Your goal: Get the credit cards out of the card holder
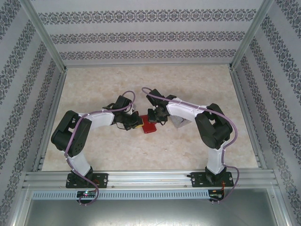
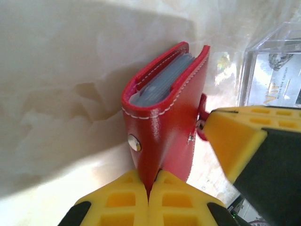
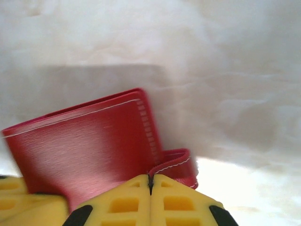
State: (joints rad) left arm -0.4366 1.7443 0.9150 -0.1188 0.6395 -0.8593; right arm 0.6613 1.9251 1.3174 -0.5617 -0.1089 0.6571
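Both jaws are closed on one red holder [image 2: 164, 127].
On the marble table [image 1: 94, 150] the two arms meet at the middle, with one clear box [image 2: 270, 70] just beside the holder. The left gripper [image 2: 149, 188] pinches one end of the holder and the right gripper [image 3: 150, 181] pinches its single tab [image 3: 176, 165]. Pale grey-blue leaves [image 2: 164, 80] show between the two covers, but the cards cannot be counted.
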